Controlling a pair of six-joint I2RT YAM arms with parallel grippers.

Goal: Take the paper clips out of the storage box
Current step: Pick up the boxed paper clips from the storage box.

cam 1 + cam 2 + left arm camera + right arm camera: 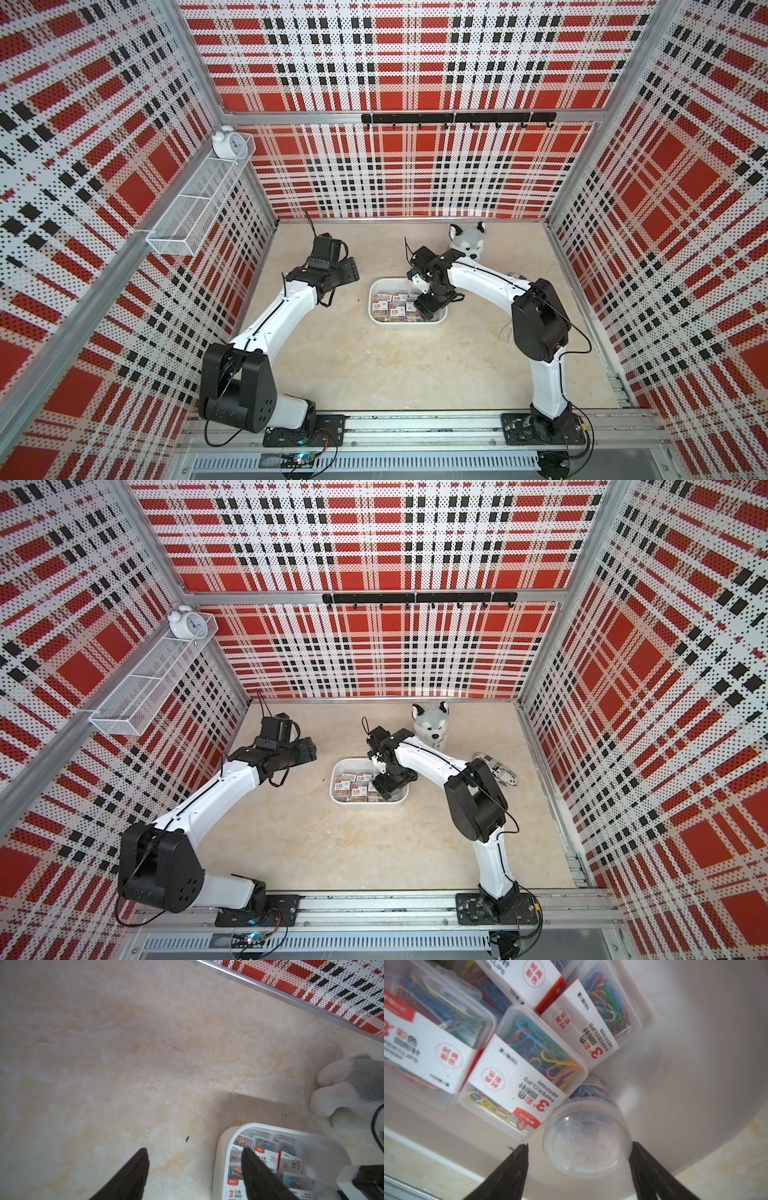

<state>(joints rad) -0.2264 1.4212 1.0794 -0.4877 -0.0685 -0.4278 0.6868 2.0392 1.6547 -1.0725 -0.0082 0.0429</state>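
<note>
While the white wire basket (195,208) with its alarm clock (226,143) hangs on the left wall, I see my left gripper (194,1150) hovering over bare table (124,1053) just left of the storage box (376,291), its fingers spread with nothing between them. To its right the storage box sits on the table about mid-scene, and the paper clips (390,307) lie packed inside it, clear cases with white-and-red labels. My right gripper (579,1146) reaches down into the box's near right corner, jaws spread on either side of the round clear tub (587,1142): one finger (517,1163) stands clear of it with a gap, the other finger (645,1165) is right at its wall, and I cannot tell whether it touches. The tub lies just beside one case (527,1076). Beyond the box, far and right of centre, the plush dog (465,241) sits upright
</note>
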